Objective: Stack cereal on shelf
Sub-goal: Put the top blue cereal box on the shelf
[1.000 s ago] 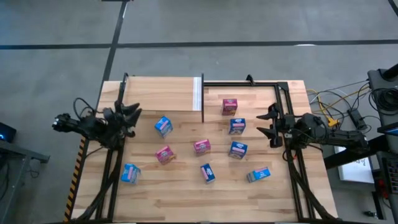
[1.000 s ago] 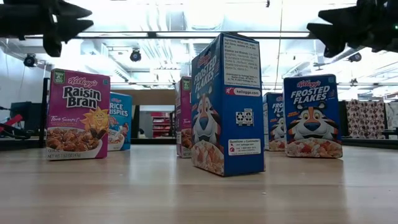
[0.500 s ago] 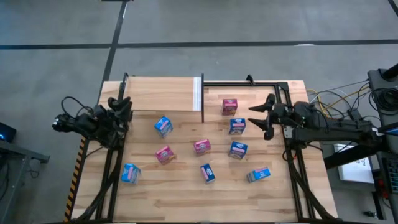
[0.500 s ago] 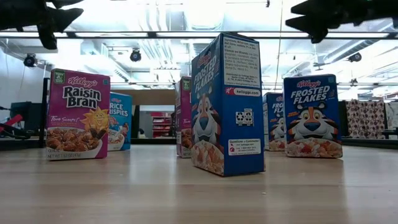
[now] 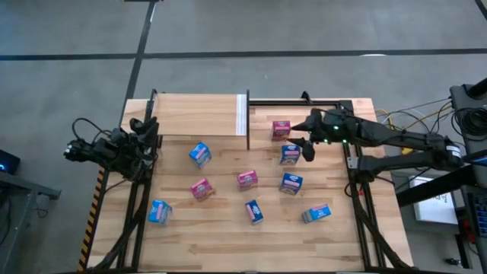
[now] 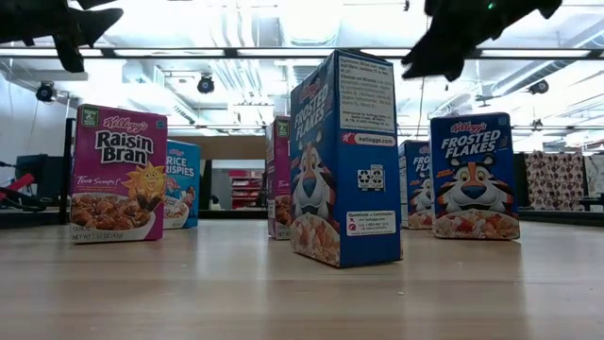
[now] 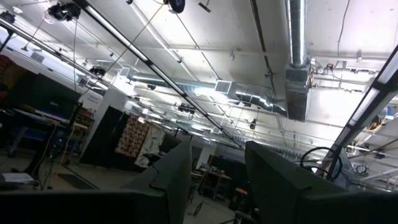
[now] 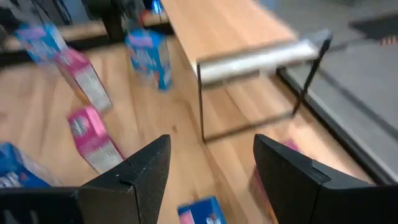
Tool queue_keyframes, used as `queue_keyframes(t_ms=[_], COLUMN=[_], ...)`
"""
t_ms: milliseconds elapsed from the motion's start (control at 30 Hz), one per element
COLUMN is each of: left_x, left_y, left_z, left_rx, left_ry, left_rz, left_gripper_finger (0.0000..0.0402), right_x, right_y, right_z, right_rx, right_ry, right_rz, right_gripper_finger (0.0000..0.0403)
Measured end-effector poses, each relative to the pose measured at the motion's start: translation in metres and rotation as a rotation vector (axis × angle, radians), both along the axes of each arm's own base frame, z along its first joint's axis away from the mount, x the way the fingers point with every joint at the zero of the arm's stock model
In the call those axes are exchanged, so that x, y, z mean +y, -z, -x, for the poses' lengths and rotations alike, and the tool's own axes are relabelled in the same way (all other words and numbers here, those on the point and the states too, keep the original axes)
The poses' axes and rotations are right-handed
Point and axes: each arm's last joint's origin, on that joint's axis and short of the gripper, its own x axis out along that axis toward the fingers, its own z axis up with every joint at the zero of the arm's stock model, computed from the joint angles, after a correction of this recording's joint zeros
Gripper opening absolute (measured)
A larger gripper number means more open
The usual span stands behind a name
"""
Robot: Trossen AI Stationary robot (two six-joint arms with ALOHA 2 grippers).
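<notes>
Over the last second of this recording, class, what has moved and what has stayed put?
The right claw swung in from the table's right edge, jaws open, to above the pink box and blue box. The left claw drew back slightly. Nothing was gripped; all nine boxes and the shelf stayed put.

— How is the light behaving across the views?
— Ceiling lights (image 6: 311,19) are glaring hard from overhead, turning both arms into black silhouettes at surface level.
— And sharpness?
— The right wrist view is smearing badly; the boxes (image 8: 146,59) and shelf (image 8: 230,31) are blurring. From above, everything is lying evenly lit, shadows staying soft.
</notes>
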Motion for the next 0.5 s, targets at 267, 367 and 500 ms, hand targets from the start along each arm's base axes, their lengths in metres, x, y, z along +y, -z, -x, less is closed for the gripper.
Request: queue_keyframes(t_ms=[267,367,500], left_x=[-0.001,-0.001,-0.001], left_y=[0.003,0.005,0.005], left_z=[-0.003,-0.005,-0.005], left_rx=[0.047,0.064,0.050], left_ry=[0.003,0.009,0.022], left_rz=[-0.011,-0.011,0.006], left_gripper_finger=[0.0135,0.0135,0.0135], right_x=[-0.023,-0.031,-0.040], right_y=[0.005,0.003,-0.001], right_z=[-0.020,-0.027,-0.035], right_rx=[0.117,0.171,0.252], right_ry=[-0.040,-0.037,-0.064], right_rz=[-0.047,-0.035,-0.008], right_gripper_finger=[0.0219,0.0219,0.0219])
